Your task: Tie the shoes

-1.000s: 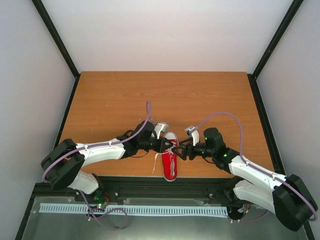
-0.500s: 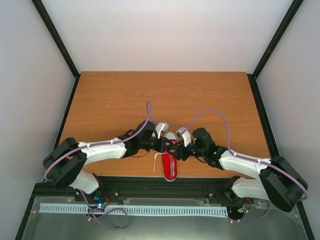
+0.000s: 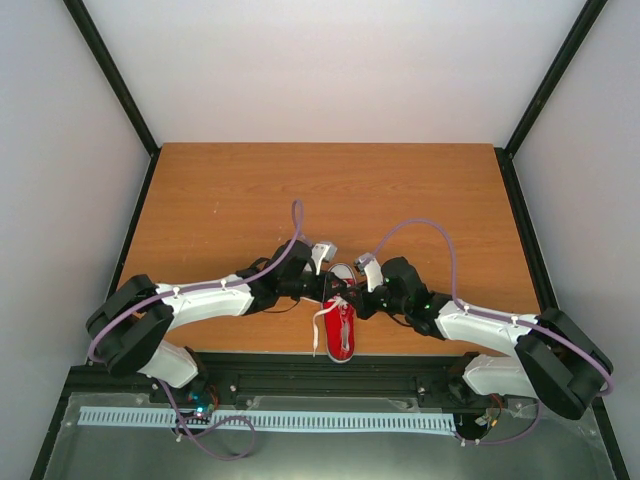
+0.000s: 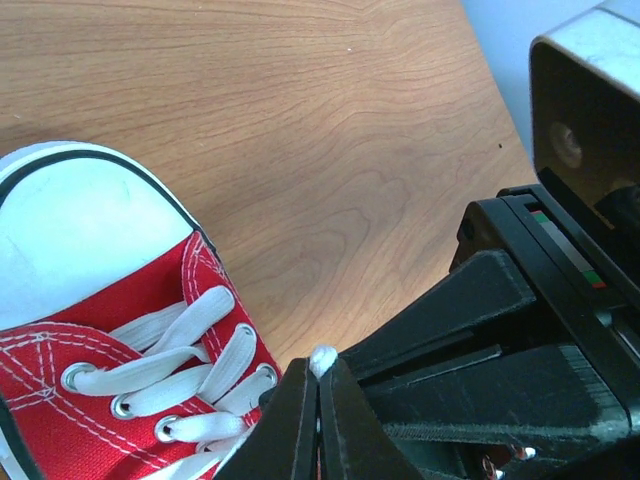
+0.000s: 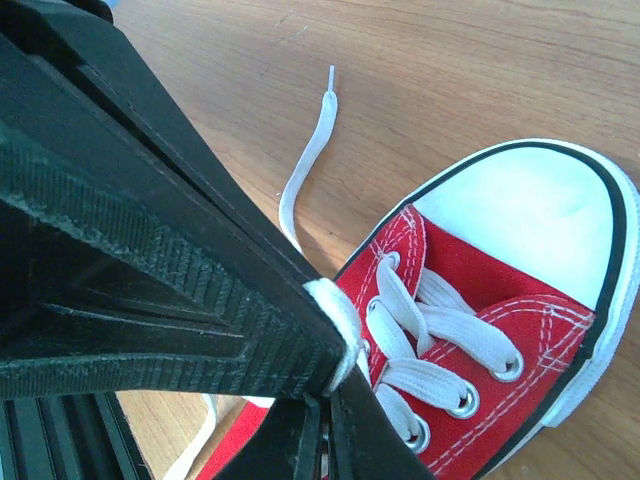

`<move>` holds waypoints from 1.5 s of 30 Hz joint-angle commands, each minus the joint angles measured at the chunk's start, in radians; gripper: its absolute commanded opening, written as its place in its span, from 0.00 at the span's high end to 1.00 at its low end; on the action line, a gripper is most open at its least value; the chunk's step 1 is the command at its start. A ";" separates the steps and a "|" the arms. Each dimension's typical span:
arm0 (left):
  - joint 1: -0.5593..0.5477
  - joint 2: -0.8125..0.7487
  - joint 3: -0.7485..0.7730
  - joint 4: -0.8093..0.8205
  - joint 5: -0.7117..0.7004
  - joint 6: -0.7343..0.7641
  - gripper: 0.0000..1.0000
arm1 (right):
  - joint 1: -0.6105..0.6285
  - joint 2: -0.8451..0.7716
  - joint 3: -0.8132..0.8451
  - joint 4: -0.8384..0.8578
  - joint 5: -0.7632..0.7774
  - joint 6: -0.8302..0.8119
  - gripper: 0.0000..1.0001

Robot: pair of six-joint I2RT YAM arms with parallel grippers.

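Note:
The red shoe (image 3: pixel 341 330) with white toe cap (image 4: pixel 70 235) lies near the table's front edge, toe pointing away. Both grippers meet over its laces. My left gripper (image 4: pixel 320 366) is shut, with a bit of white lace (image 4: pixel 324 359) pinched at its tips. Close beside it on the right are the black fingers of the right gripper (image 4: pixel 470 330). In the right wrist view my right gripper (image 5: pixel 326 410) is shut on the lace (image 5: pixel 340 315), which wraps over the left finger's tip. In the top view the left gripper (image 3: pixel 330 293) and the right gripper (image 3: pixel 351 300) touch.
A loose lace end (image 5: pixel 308 150) trails on the wooden table (image 3: pixel 250 200) left of the shoe. Black frame posts (image 3: pixel 110 75) and white walls enclose the table. The table's front edge (image 3: pixel 250 352) runs just beneath the shoe's heel.
The right arm has moved left to the shoe's laces and its gripper has gone from open to shut there. The left gripper has stayed shut in place.

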 commanded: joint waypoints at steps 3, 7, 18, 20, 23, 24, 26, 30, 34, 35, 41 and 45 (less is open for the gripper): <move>-0.004 -0.052 0.027 -0.093 -0.140 -0.015 0.69 | 0.005 -0.001 0.009 0.066 0.050 0.011 0.97; 0.021 -0.115 0.018 -0.262 -0.398 -0.079 0.39 | 0.006 0.001 0.000 0.060 0.051 0.014 0.97; 0.137 0.044 0.065 -0.456 -0.539 -0.160 0.35 | 0.011 0.024 0.005 0.070 0.043 0.017 0.97; 0.140 0.082 0.082 -0.452 -0.540 -0.159 0.35 | 0.013 0.026 0.005 0.073 0.042 0.019 0.97; 0.140 0.134 0.104 -0.439 -0.536 -0.153 0.38 | 0.017 0.027 0.005 0.072 0.044 0.020 0.97; 0.140 0.145 0.108 -0.435 -0.534 -0.150 0.39 | 0.019 0.026 0.005 0.072 0.045 0.020 0.97; 0.141 0.167 0.114 -0.433 -0.536 -0.146 0.44 | 0.020 0.025 0.004 0.070 0.049 0.020 0.97; 0.140 0.209 0.123 -0.442 -0.556 -0.132 0.59 | 0.022 0.025 0.003 0.074 0.051 0.022 0.97; 0.140 0.242 0.136 -0.445 -0.577 -0.112 0.87 | 0.024 0.030 0.002 0.077 0.053 0.024 0.97; 0.140 0.247 0.138 -0.438 -0.578 -0.107 0.94 | 0.025 0.032 0.002 0.080 0.054 0.025 0.97; 0.140 0.170 0.127 -0.345 -0.563 -0.064 0.99 | 0.026 0.046 0.005 0.089 0.061 0.059 0.97; 0.137 -0.009 0.046 -0.192 -0.456 0.031 0.99 | 0.026 0.059 0.022 0.082 0.079 0.117 0.97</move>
